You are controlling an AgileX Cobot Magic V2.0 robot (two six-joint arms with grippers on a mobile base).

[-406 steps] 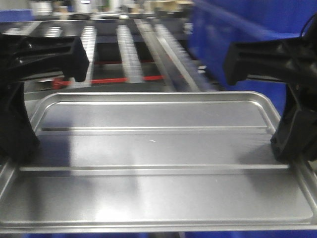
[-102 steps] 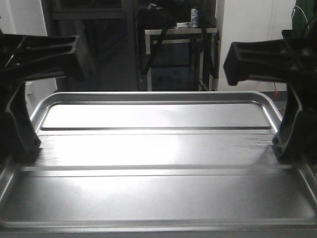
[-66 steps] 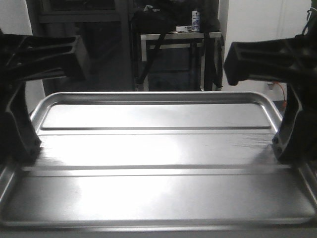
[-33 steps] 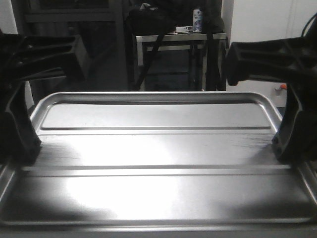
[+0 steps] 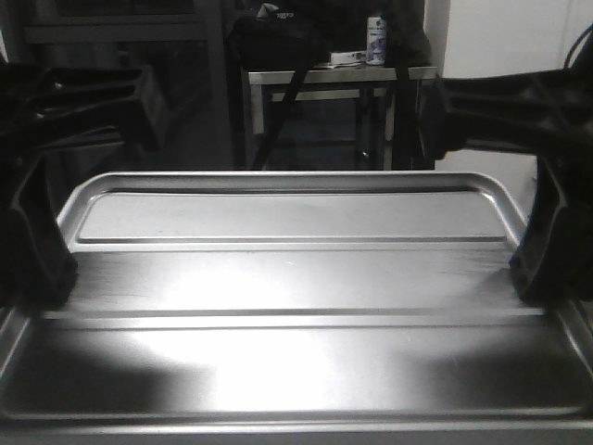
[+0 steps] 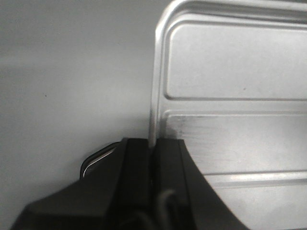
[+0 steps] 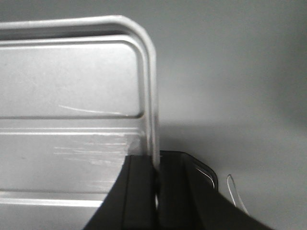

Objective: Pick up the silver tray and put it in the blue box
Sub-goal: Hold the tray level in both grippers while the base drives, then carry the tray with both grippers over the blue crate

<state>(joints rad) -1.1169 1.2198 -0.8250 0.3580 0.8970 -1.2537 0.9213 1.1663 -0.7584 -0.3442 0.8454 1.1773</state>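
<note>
I have the tray (image 5: 296, 278) held level between both claws. It fills the near half of my front view, long side across, and its two ridges (image 5: 296, 313) run left to right over the bright floor.

My left claw (image 6: 153, 152) is pinched narrow on the tray's left rim, with one finger inside the lip and one outside, and the metal edge caught between them. It grips just on the near side of the far ridge. My right claw (image 7: 157, 170) is clamped the same way on the right rim, a little nearer than the rounded far right corner, with fine scratch marks on the tray floor just beside it.

Through both wrist cameras I see a plain grey surface (image 6: 62, 76) under the tray's edges; I cannot tell how far below it lies.

Far beyond the tray stands a metal table (image 5: 343, 74) with a small can (image 5: 375, 26) on top. A white wall (image 5: 500, 37) is to its right.
</note>
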